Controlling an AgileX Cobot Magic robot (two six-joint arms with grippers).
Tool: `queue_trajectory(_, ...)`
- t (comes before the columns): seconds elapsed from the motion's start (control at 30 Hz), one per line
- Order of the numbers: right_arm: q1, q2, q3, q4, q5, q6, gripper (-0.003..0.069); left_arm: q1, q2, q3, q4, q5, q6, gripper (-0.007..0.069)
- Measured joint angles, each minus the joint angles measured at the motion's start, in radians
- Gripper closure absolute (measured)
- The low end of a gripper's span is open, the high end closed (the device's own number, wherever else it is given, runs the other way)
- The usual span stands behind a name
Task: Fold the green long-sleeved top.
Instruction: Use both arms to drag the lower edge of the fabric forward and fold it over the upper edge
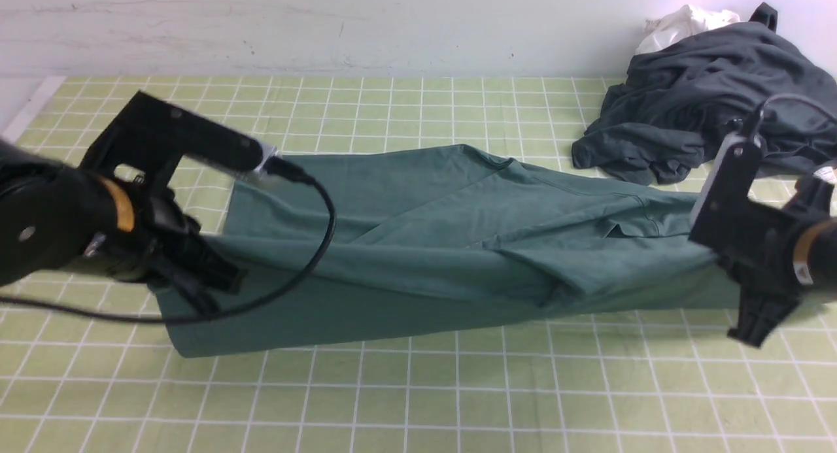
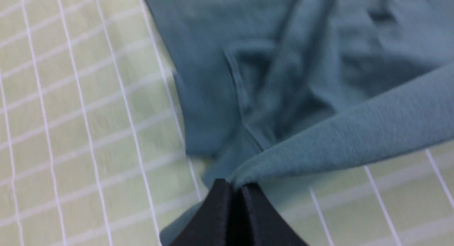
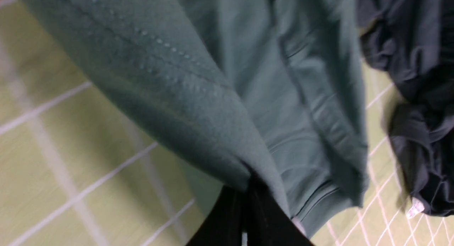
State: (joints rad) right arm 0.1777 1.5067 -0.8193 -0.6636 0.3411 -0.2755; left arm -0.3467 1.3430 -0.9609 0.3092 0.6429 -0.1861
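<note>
On the checked green mat (image 1: 418, 401), the left gripper (image 2: 234, 185) and right gripper (image 3: 249, 184) each had jaws pressed together, pinching an end of the one green long-sleeved top (image 1: 425, 244), stretched between them mid-table. Beyond, far right, lay a charcoal garment heap (image 1: 706, 106) with a small white tag (image 1: 825, 172), too blurred to read, and one white cloth (image 1: 680, 25).
</note>
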Motion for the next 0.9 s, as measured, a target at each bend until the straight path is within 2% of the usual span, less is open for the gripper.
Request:
queue_trajectory(0.13,-0.033,0.141,-0.187,-0.009,-0.015,0.094,0.0660,0.054,0.228,-0.185,0.036,-0.049,0.000,0.0625)
queue_trajectory(0.43,-0.038,0.411,-0.553,-0.007,0.001,0.125,0.0660,0.126,0.596,-0.623,0.077,-0.043,0.000,0.0625)
queue_trajectory(0.57,-0.038,0.514,-0.653,-0.007,0.010,0.182,0.0642,0.145,0.727,-0.763,0.094,-0.045,-0.001,0.0612)
queue_trajectory(0.63,-0.038,0.565,-0.697,-0.007,0.024,0.251,0.0587,0.159,0.803,-0.836,0.107,-0.050,-0.001,0.0570)
queue_trajectory(0.73,-0.036,0.594,-0.732,-0.007,0.056,0.339,0.0492,0.182,0.872,-0.922,0.119,-0.069,-0.001,0.0459)
queue_trajectory(0.77,-0.036,0.595,-0.734,-0.007,0.060,0.345,0.0485,0.184,0.876,-0.928,0.119,-0.071,-0.001,0.0449)
queue_trajectory(0.8,-0.027,0.596,-0.753,-0.005,0.110,0.392,0.0428,0.193,0.900,-0.965,0.122,-0.074,-0.009,0.0387)
queue_trajectory(0.9,0.010,0.584,-0.789,0.060,0.208,0.456,0.0392,0.202,0.911,-1.007,0.108,-0.061,-0.045,0.0284)
